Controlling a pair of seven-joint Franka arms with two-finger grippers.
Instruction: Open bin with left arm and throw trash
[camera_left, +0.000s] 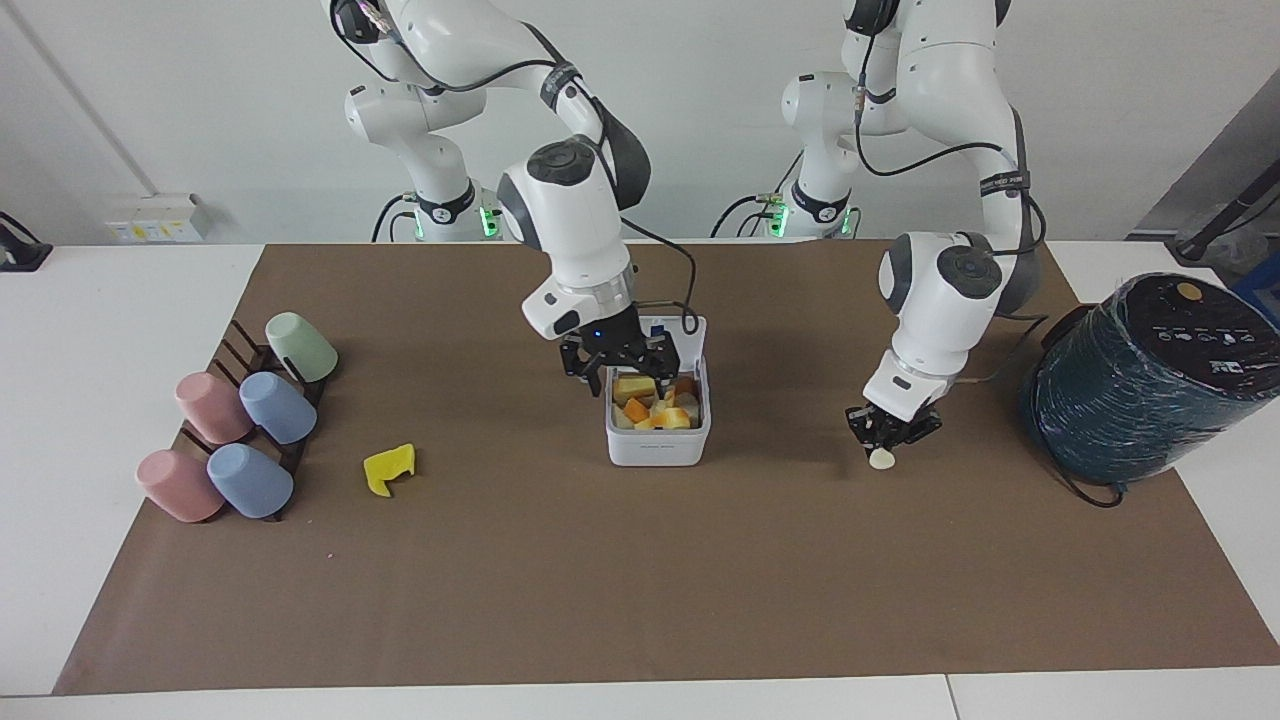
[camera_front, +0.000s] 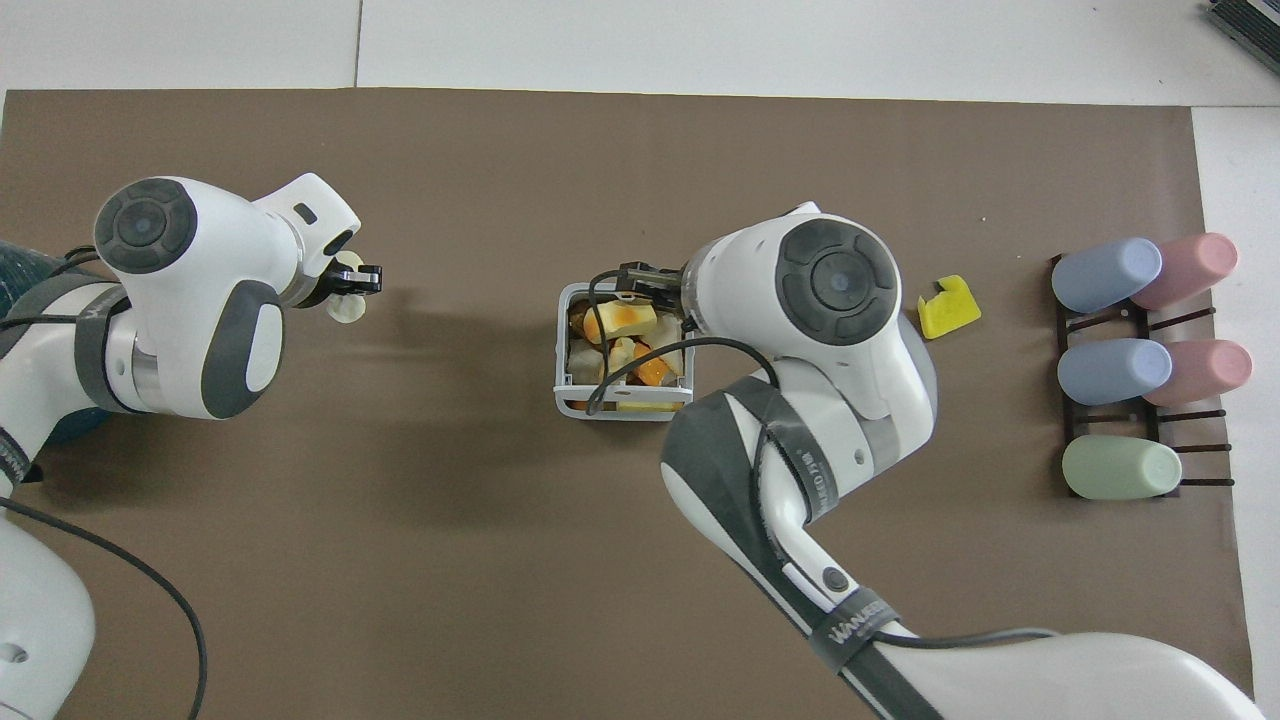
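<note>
The white bin (camera_left: 657, 440) stands open mid-mat, its lid up on the side nearer the robots; it also shows in the overhead view (camera_front: 572, 398). Yellow and orange scraps fill it, with a pale yellow chunk (camera_left: 634, 386) on top. My right gripper (camera_left: 625, 372) hangs open and empty just over the bin. My left gripper (camera_left: 890, 432) is shut on the cream-white lumpy piece (camera_left: 881, 458), low over the mat toward the left arm's end, and shows from overhead (camera_front: 352, 283) with the piece (camera_front: 344, 309). The bright yellow jagged piece (camera_left: 389, 468) lies on the mat toward the right arm's end (camera_front: 947, 306).
A rack of several pastel cups (camera_left: 240, 430) lies at the right arm's end (camera_front: 1130, 360). A big dark-teal wrapped cylinder (camera_left: 1150, 380) stands at the left arm's end, with a cable by its base.
</note>
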